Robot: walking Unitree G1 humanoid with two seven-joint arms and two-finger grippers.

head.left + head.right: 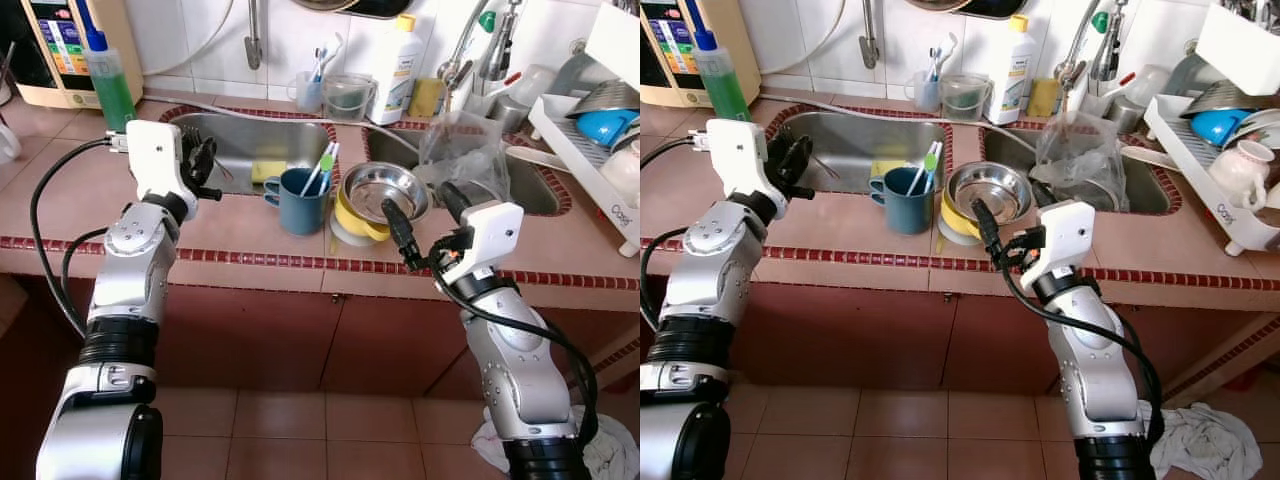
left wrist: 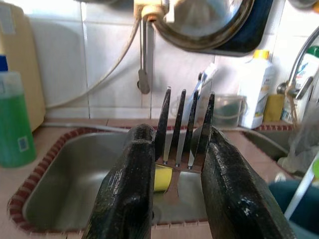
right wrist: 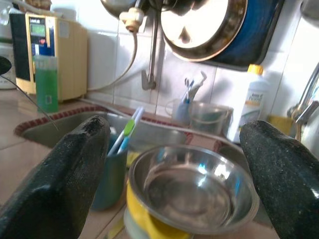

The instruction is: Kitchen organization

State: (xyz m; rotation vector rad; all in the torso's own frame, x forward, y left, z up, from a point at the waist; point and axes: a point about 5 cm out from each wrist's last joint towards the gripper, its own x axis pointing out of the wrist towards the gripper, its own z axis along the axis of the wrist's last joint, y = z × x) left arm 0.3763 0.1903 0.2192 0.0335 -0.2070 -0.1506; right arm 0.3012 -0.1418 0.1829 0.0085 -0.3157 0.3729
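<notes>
Left gripper (image 2: 174, 174) is clamped on a fork (image 2: 182, 132), tines pointing up, held over the near edge of the left sink (image 1: 250, 140). Right gripper (image 1: 425, 215) sits wide open, holding nothing, just near of the steel bowl (image 1: 385, 190) stacked on a yellow bowl (image 1: 355, 222), right beside the blue mug (image 1: 300, 200).

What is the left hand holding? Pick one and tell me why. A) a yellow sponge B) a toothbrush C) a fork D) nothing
C: the left wrist view shows the left hand with its two black fingers closed on a metal fork, tines pointing up.
</notes>
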